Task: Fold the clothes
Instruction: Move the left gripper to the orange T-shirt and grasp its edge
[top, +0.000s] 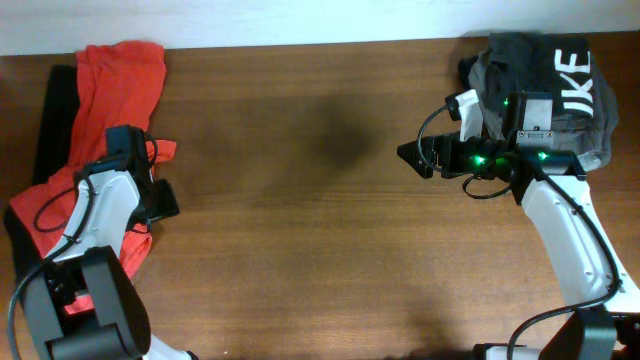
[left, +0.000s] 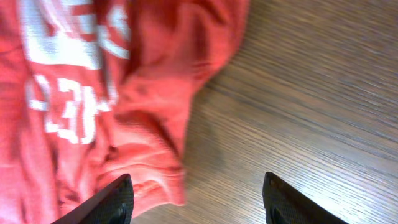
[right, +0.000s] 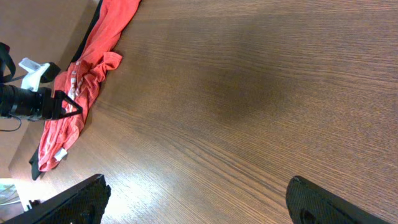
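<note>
An orange-red T-shirt with white lettering lies crumpled along the table's left edge, over a long black garment. It fills the left of the left wrist view and shows far off in the right wrist view. My left gripper is open, its fingertips straddling the shirt's hem just above the wood. A dark grey garment with white letters lies bunched at the back right. My right gripper is open and empty over bare wood, left of the grey garment.
The brown wooden table spans the view. A white wall strip runs along the far edge.
</note>
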